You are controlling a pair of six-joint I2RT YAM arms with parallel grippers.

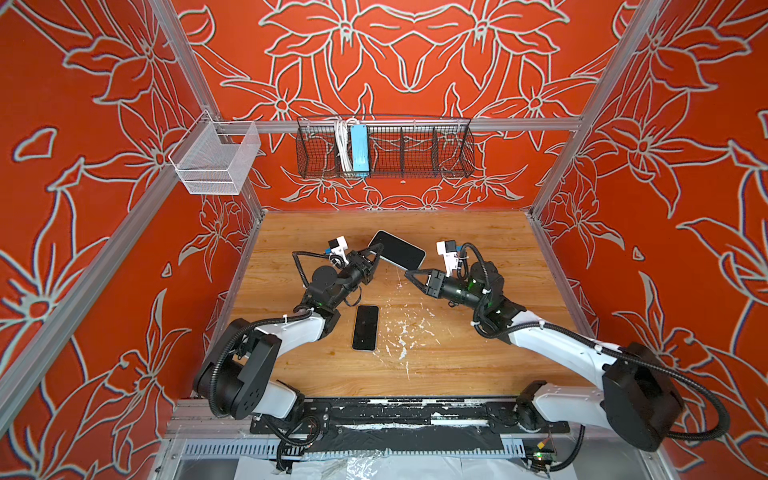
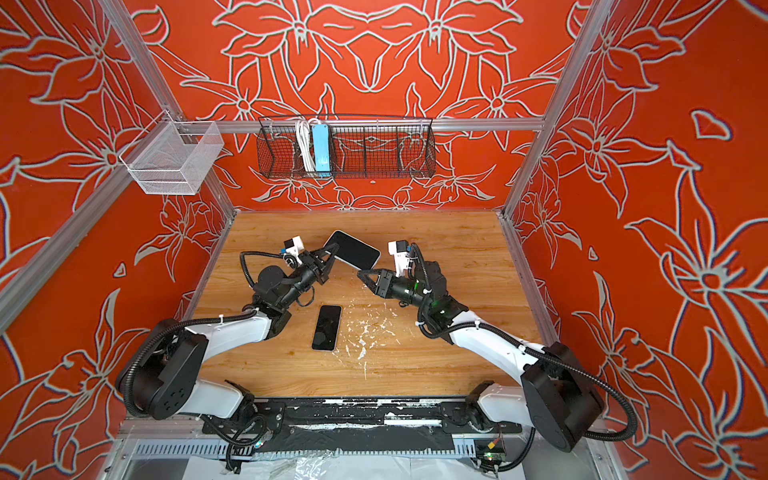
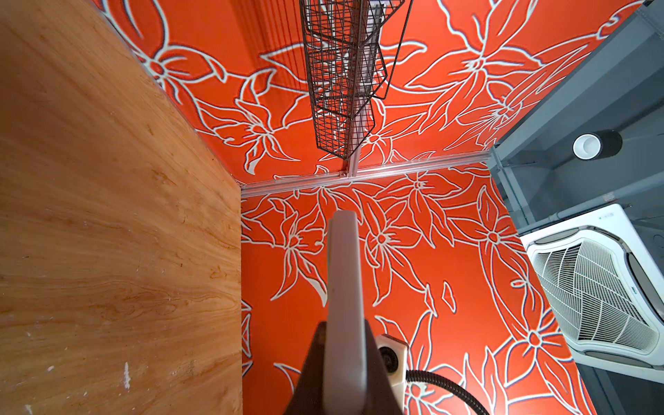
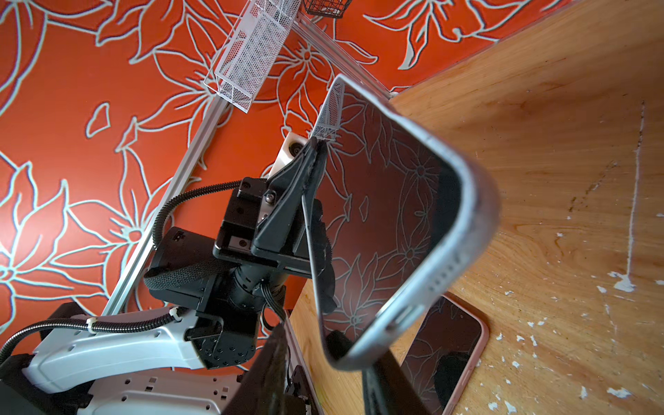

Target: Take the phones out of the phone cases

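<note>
A phone (image 1: 399, 249) with a glossy dark screen sits in a light grey phone case (image 4: 474, 215) and is held tilted above the wooden table (image 1: 478, 353). My left gripper (image 1: 377, 249) is shut on the case's short left edge; its wrist view shows the grey edge (image 3: 343, 273) pinched between the dark fingers. My right gripper (image 1: 409, 274) is at the near right corner of the case. In the right wrist view its fingers (image 4: 388, 381) stand apart with that corner between them, not pinched. A second, pink-rimmed phone (image 1: 365, 328) lies flat on the table.
On the back wall hangs a black wire basket (image 1: 384, 147) holding a blue power strip (image 1: 358, 149). A white mesh basket (image 1: 216, 158) hangs on the left rail. White flecks (image 1: 403, 332) mark the table beside the flat phone.
</note>
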